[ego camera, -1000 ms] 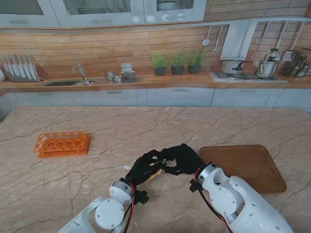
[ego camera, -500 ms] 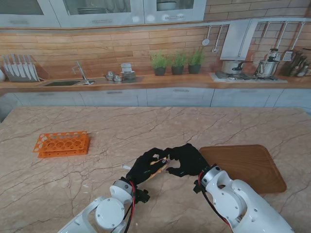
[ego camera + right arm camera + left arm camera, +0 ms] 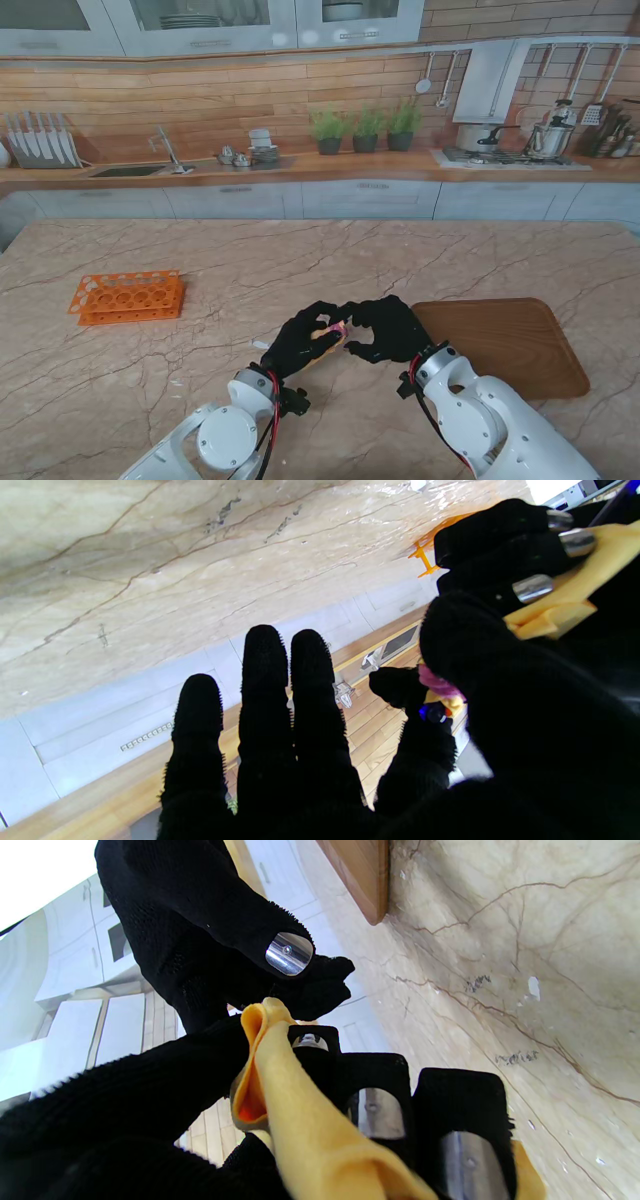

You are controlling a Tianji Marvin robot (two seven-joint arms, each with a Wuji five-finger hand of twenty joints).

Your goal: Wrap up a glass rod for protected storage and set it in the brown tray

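Both black-gloved hands meet above the table just left of the brown tray [image 3: 505, 345]. My left hand [image 3: 298, 347] is shut around a rolled yellow cloth [image 3: 326, 341], which runs along its fingers [image 3: 375, 1090] in the left wrist view as the cloth [image 3: 295, 1110]. The glass rod is hidden inside the roll. My right hand [image 3: 387, 329] is part open at the roll's far end, thumb and forefinger apart, its other three fingers [image 3: 280, 705] stretched out. A small pink and blue bit [image 3: 436, 684] shows at that end. The left hand [image 3: 492, 545] and cloth [image 3: 575, 595] also appear in the right wrist view.
An orange tube rack [image 3: 127, 296] lies at the far left of the marble table [image 3: 300, 260]. The tray's corner [image 3: 362, 875] is close to the hands. A kitchen counter with sink, plants and stove runs along the back.
The right hand has shifted slightly right and away from me with its thumb and forefinger apart. The left hand has tilted the roll up a little, and a pink spot now shows between the hands.
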